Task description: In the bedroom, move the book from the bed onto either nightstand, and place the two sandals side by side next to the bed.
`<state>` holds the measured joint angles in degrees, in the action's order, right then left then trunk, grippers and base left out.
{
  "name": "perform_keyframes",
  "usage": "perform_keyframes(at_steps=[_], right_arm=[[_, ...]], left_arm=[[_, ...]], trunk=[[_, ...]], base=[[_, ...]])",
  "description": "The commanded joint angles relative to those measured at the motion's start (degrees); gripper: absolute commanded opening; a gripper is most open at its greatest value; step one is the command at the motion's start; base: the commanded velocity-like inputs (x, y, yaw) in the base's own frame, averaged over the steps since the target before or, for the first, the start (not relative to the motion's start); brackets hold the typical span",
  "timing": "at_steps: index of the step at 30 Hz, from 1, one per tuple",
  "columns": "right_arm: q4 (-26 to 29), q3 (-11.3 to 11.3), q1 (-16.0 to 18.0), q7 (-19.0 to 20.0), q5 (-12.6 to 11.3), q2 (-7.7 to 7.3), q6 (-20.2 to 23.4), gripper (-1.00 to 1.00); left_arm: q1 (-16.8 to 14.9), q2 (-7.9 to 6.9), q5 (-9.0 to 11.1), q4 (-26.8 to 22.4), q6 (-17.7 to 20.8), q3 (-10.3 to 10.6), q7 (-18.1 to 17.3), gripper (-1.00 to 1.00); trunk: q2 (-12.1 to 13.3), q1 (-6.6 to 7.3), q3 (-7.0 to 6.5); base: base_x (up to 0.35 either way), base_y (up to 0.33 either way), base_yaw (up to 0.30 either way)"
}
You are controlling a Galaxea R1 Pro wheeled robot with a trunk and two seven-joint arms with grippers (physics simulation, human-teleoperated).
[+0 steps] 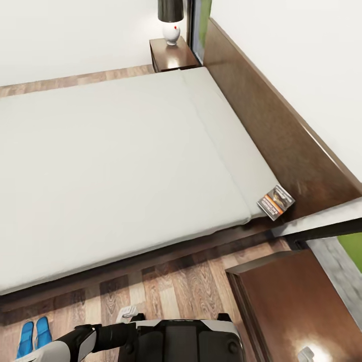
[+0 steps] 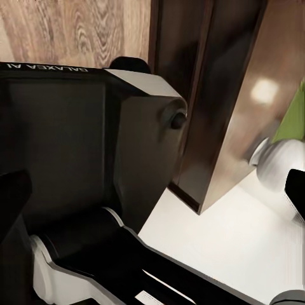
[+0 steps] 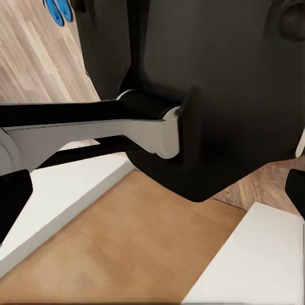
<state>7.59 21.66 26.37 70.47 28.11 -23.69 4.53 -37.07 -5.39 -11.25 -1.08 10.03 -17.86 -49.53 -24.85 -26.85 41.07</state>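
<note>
At the bedside: the robot stands at the long edge of the bed (image 1: 110,166), both arms tucked in close to its trunk, a carrying posture by my guess, nothing reached for yet.
Book: the book (image 1: 275,202) lies flat at the mattress corner nearest the headboard (image 1: 281,120), cover up, partly overhanging the edge, just across a strip of floor from the near nightstand (image 1: 296,301).
Why it matters: that nightstand looks the shorter trip; the far nightstand (image 1: 171,55) already carries a lamp (image 1: 171,20).
Sandals: the two sandals (image 1: 33,337) sit side by side on the planks, close to the bed frame, so that half looks done.
Book versus fingers: well apart; the book lies off to the robot's right and ahead, neither arm extended toward it.
Fingers: only dark tips at the edges of the wrist views; I cannot tell how wide either pair stands, and nothing seems held.
</note>
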Motion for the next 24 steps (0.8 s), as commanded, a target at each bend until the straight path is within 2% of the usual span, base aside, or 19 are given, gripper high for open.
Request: perform_keyframes(at_steps=[1,9,24], right_arm=[[0.06,0.49,0.0,0.28,0.36,0.02,0.48,1.0],[0.06,0.49,0.0,0.28,0.36,0.01,0.48,1.0],[0.06,0.49,0.0,0.28,0.35,0.02,0.48,1.0]], left_arm=[[-0.02,0.01,-0.44,-0.06,0.51,-0.5,-0.22,1.0],[-0.02,0.01,-0.44,-0.06,0.51,-0.51,-0.22,1.0],[-0.02,-0.04,-0.44,-0.06,0.51,-0.51,-0.22,1.0]], trunk=[[-0.08,-0.03,0.06],[-0.08,-0.03,0.06],[-0.08,-0.03,0.06]], base=[[0.0,-0.01,0.223],[0.0,-0.002,0.087],[0.0,0.0,0.271]])
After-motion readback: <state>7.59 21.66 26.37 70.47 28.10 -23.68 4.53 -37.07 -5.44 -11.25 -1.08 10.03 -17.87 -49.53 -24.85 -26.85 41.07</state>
